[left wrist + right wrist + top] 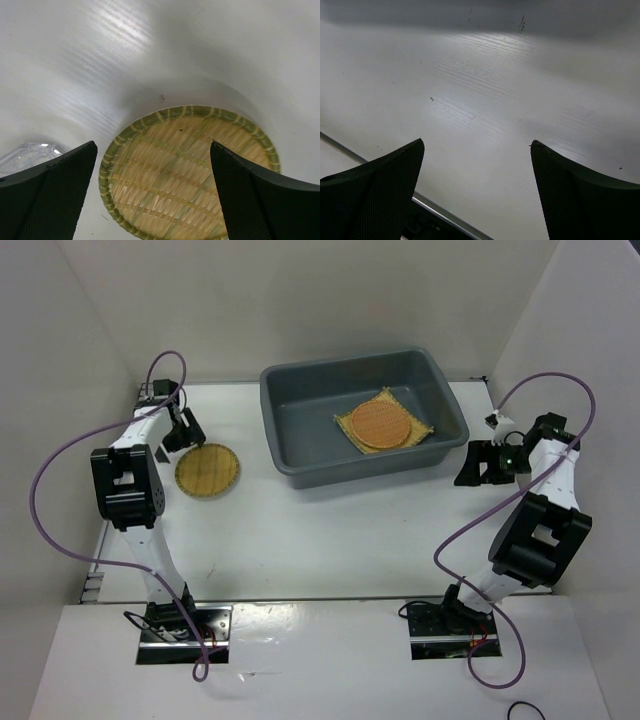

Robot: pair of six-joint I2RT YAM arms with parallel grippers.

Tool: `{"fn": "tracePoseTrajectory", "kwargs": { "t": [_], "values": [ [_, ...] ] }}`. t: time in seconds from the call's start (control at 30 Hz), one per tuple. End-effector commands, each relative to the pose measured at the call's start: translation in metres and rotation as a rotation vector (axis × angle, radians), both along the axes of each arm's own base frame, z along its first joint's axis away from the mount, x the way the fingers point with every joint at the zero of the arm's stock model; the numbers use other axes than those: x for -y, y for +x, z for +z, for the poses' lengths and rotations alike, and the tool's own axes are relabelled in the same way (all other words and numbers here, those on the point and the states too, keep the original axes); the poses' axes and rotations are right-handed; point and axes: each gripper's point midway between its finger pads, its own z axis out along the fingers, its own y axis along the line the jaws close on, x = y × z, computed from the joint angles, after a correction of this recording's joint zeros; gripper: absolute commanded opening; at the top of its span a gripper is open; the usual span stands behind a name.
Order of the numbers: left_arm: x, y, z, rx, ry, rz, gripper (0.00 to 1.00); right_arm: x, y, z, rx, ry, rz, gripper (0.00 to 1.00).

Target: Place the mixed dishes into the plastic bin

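The left gripper [187,430] hangs with its jaws wide apart and nothing between them, and the yellow round mat [207,470] lies flat on the table [330,540] just beside it, at about 5 o'clock in the top view. In the wrist view, the mat [185,170] sits under the gap of the left gripper [152,150], a little toward the right finger. The mat is round, so it has no long axis, and I think any approach angle serves equally. The left arm is clearly the nearer one. The right gripper [475,465] is also spread and empty, at 3 o'clock of the plastic bin [290,465] and well apart from the mat. The bin is between 2 and 3 o'clock from the mat, and already holds the square mat [352,423] with the orange round mat [380,425] on top. Something glassy, probably a clear cup [25,155], shows beside the left finger, but it is half hidden. The table is white, smooth and a little shiny, so a thin mat may be hard to pinch. The left wall [40,390] is near to this arm.
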Motion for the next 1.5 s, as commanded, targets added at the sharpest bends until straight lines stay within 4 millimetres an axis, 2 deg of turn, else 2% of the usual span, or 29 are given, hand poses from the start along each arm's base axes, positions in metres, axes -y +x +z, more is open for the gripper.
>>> {"fn": "tracePoseTrajectory", "kwargs": {
  "t": [0.0, 0.03, 0.07, 0.13, 0.37, 0.53, 0.73, 0.83, 0.87, 1.03, 1.23, 1.3, 1.47],
  "values": [
    [-0.009, -0.013, -0.006, -0.046, 0.071, -0.064, 1.00, -0.006, 0.003, 0.008, 0.046, 0.026, 0.011, 0.91],
    [-0.010, -0.011, -0.005, -0.039, 0.079, -0.076, 1.00, -0.009, 0.002, 0.011, 0.045, 0.040, 0.015, 0.91],
    [-0.011, -0.013, -0.016, -0.072, 0.086, -0.105, 1.00, -0.007, 0.005, 0.012, 0.054, 0.032, 0.023, 0.91],
    [-0.012, -0.015, -0.021, -0.093, 0.094, -0.130, 1.00, -0.005, 0.009, 0.017, 0.062, 0.025, 0.030, 0.91],
    [0.013, -0.009, -0.038, -0.061, -0.013, -0.286, 1.00, -0.001, 0.009, 0.018, 0.046, 0.013, 0.024, 0.91],
    [0.050, -0.013, -0.058, -0.062, -0.198, -0.430, 0.92, -0.001, 0.003, 0.016, 0.030, -0.001, 0.010, 0.91],
    [0.087, -0.032, -0.067, -0.054, -0.384, -0.545, 0.86, 0.009, -0.002, 0.008, 0.012, -0.068, 0.029, 0.91],
    [0.107, -0.036, -0.068, -0.021, -0.521, -0.604, 0.77, 0.007, -0.004, 0.008, 0.012, -0.068, 0.029, 0.91],
    [0.121, -0.041, -0.069, -0.009, -0.608, -0.636, 0.75, 0.006, -0.006, 0.005, 0.003, -0.063, 0.029, 0.91],
    [0.149, -0.056, -0.068, 0.002, -0.808, -0.708, 0.58, 0.004, -0.012, -0.004, -0.027, -0.056, 0.028, 0.91],
    [0.170, -0.066, -0.056, 0.052, -0.972, -0.764, 0.54, 0.005, -0.018, -0.006, -0.029, -0.083, 0.039, 0.91],
    [0.173, -0.066, -0.046, 0.095, -1.030, -0.780, 0.54, 0.004, -0.020, -0.009, -0.037, -0.078, 0.039, 0.91],
    [0.180, -0.069, -0.040, 0.125, -1.110, -0.802, 0.55, 0.005, -0.023, -0.012, -0.050, -0.081, 0.038, 0.91]
  ]
}}
